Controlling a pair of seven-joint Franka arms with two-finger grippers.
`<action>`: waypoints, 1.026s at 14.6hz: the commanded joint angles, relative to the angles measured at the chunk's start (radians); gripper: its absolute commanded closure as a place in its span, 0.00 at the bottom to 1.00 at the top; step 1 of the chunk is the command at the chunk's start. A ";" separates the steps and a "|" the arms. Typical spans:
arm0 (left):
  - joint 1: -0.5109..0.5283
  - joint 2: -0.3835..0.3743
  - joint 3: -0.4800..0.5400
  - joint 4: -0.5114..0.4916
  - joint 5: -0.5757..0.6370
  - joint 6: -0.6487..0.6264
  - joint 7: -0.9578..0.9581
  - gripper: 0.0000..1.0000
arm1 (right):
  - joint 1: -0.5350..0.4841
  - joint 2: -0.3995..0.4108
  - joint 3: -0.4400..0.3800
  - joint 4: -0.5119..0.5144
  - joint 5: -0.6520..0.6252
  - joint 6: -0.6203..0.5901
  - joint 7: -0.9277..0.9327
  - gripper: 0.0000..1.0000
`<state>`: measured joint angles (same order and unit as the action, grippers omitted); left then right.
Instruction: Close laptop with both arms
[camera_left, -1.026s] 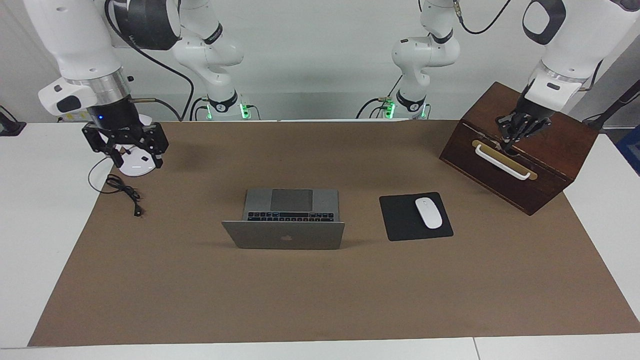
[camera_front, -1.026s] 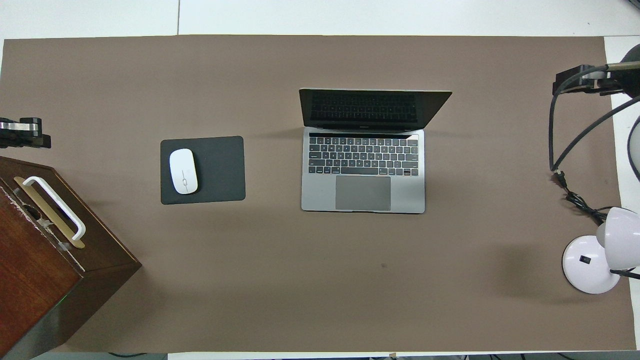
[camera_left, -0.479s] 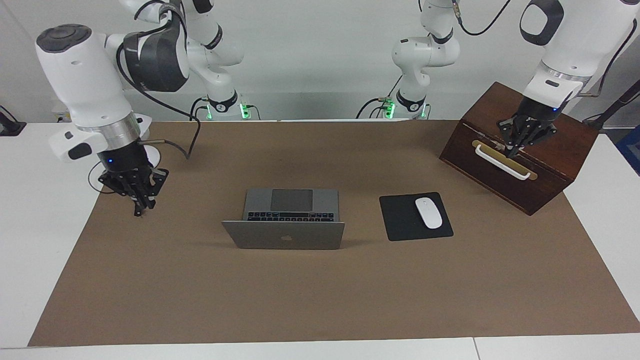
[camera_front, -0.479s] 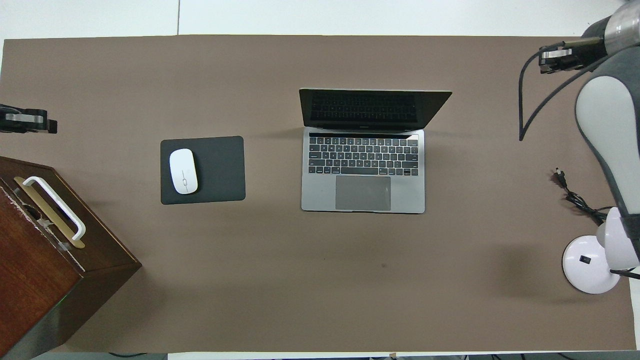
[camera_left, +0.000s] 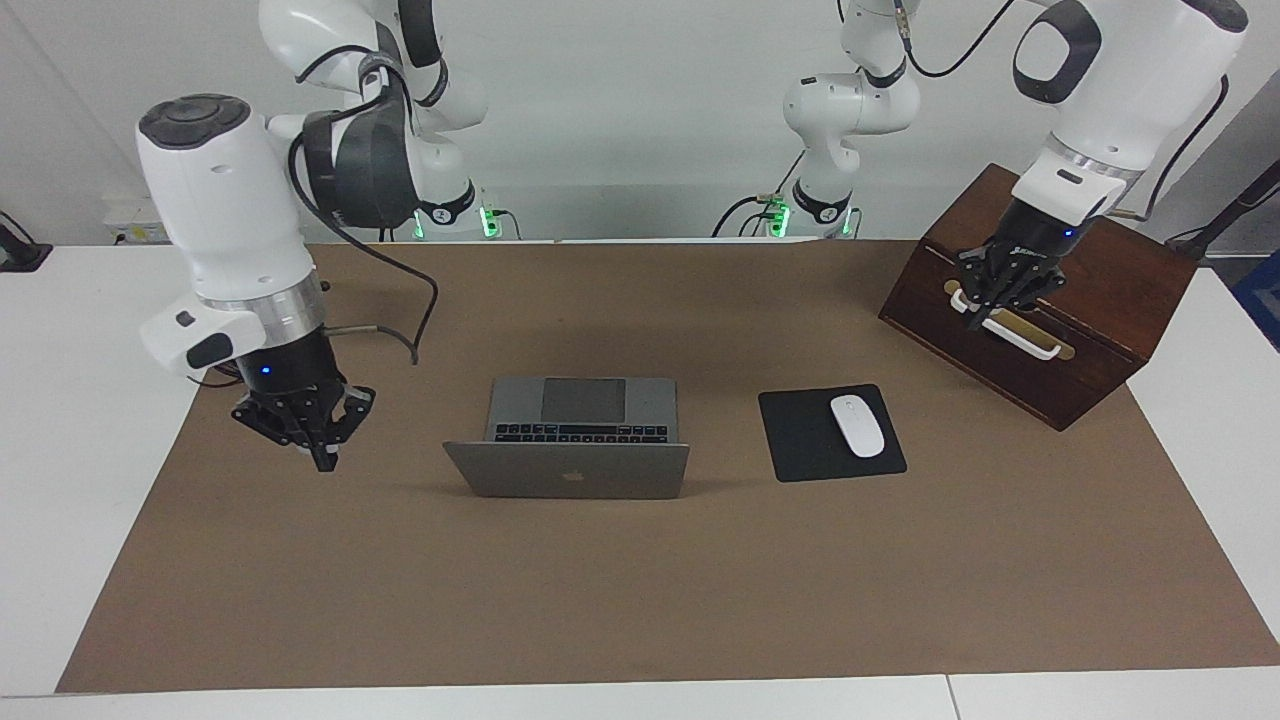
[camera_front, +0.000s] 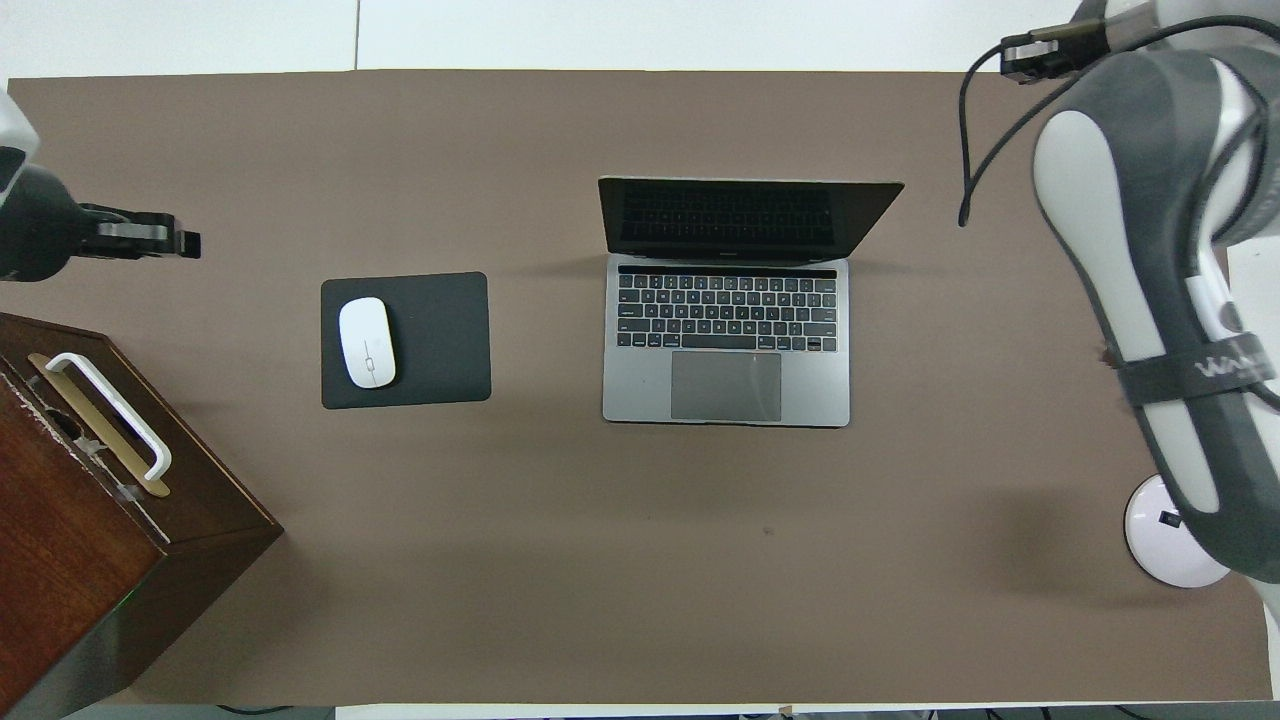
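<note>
**Both arms closing in, laptop still open**

Since a second ago your right gripper (camera_left: 322, 455) has moved sideways and come down a little, still high over the brown mat (camera_left: 640, 600), toward the right arm's end of the table; its fingertips have pinched together, empty. Your left gripper (camera_left: 1000, 300) has shifted a little along the wooden box (camera_left: 1100, 300) and now hangs in front of the white handle (camera_left: 1005, 330), jaws together, holding nothing that I can see. Contact with the handle: none.

Laptop sits mid-mat, between the two arms, beside the mouse pad (camera_front: 405, 340) with the mouse (camera_front: 367, 342) on it. Lid is up, leaning slightly away from the robots, untouched.

Orientation: trackpad edge faces the robots, hinge and lid on the edge farther from them, logo side facing away. Long axis runs across the table, from one arm's end to the other.

To do this step well, bring both closed tips up to the lid's top edge from the logo side, one near each corner. Push evenly toward the robots and down so the lid doesn't twist. Keep pressure light near the end, or the base may slide on the mat.
</note>
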<state>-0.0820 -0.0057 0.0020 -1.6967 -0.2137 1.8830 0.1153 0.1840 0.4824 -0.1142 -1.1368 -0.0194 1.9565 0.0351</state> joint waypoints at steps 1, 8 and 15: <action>-0.060 -0.086 0.009 -0.167 -0.053 0.129 0.003 1.00 | 0.069 0.097 -0.050 0.106 0.012 0.053 0.029 1.00; -0.270 -0.247 0.009 -0.582 -0.085 0.618 -0.083 1.00 | 0.210 0.202 -0.111 0.173 0.012 0.194 0.098 1.00; -0.490 -0.300 0.004 -0.768 -0.085 0.945 -0.218 1.00 | 0.302 0.265 -0.195 0.227 0.119 0.231 0.206 1.00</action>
<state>-0.5278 -0.2681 -0.0066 -2.4055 -0.2887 2.7616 -0.0978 0.4463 0.7120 -0.2362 -0.9642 0.0262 2.1962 0.2102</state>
